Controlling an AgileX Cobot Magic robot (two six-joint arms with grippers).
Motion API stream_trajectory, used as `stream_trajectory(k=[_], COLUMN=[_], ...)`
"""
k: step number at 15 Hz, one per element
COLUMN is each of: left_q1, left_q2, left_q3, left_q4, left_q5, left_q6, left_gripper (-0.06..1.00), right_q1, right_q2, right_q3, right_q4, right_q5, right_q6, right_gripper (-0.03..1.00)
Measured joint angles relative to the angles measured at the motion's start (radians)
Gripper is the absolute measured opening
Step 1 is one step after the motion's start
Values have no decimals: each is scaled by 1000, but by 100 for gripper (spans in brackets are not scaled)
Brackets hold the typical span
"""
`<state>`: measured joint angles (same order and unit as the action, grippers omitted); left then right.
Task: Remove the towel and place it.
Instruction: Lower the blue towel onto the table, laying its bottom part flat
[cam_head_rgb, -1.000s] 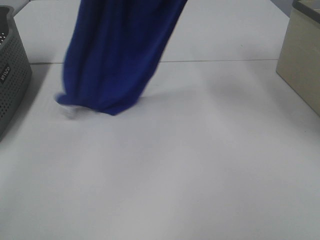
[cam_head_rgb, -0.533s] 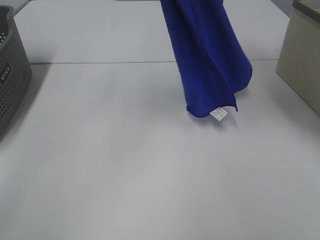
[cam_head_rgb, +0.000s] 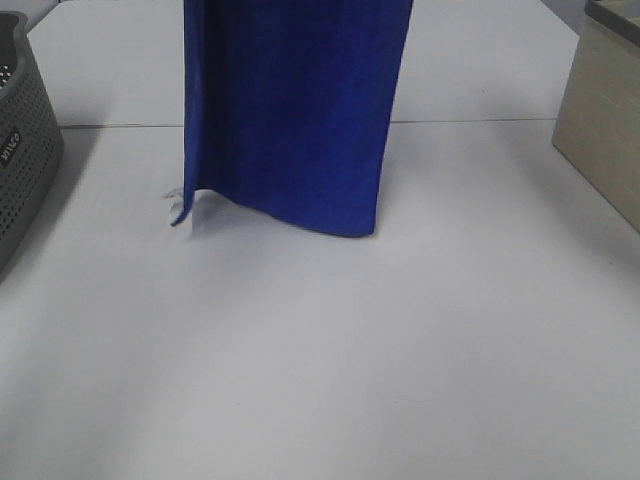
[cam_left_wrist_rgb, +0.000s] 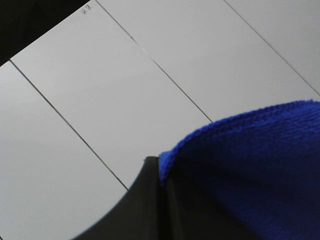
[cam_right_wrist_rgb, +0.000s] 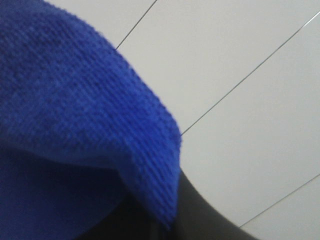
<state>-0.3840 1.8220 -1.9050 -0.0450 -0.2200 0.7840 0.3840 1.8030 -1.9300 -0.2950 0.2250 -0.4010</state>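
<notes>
The towel (cam_head_rgb: 290, 110), deep blue and plush, hangs spread like a curtain from above the top of the exterior high view. Its lower edge hovers just over the white table (cam_head_rgb: 320, 350), with a small white tag (cam_head_rgb: 174, 200) at the lower left corner. Neither gripper shows in that view. In the left wrist view my left gripper (cam_left_wrist_rgb: 161, 172) is shut on a stitched edge of the towel (cam_left_wrist_rgb: 250, 165). My right gripper (cam_right_wrist_rgb: 167, 220) in the right wrist view is likewise shut on the towel (cam_right_wrist_rgb: 75, 100), which covers most of its dark fingers.
A grey perforated basket (cam_head_rgb: 25, 150) stands at the table's left edge. A beige box (cam_head_rgb: 605, 120) stands at the right edge. A thin seam (cam_head_rgb: 480, 121) runs across the table behind the towel.
The hanging towel has swung from left to right and back towards the left. It was bunched and narrow half a second ago; now it hangs spread wide, tag at the lower left.
</notes>
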Motion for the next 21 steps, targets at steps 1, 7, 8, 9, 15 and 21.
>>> stream_trajectory(k=[1,7,8,9,15,21], left_q1=[19,112,143,158,179,181], left_q2=[10,177,297,354,607,627], left_q3=[0,-97,-255,-346,-713,-745], left_q4=[0,5,57,98,246,308], left_q5=[-25,-231,-233,-213,-139,-118], left_q6=[-17,-121,-196,-253,-454,-498], left_gripper=[0,0,0,0,0,0], right_q1=[0,-3,-22,-36,-73,-81], right_q2=[30,204,272,297,376,391], right_q3=[-36,-196,-258,-283,-339,-339], right_q4=[0,-2,0,1,45,53], right_q5=[-17,-172,-213,-220,-350,-457], right_q6=[1,29,29,31,52,70], right_gripper=[2,2,2,2,2,2])
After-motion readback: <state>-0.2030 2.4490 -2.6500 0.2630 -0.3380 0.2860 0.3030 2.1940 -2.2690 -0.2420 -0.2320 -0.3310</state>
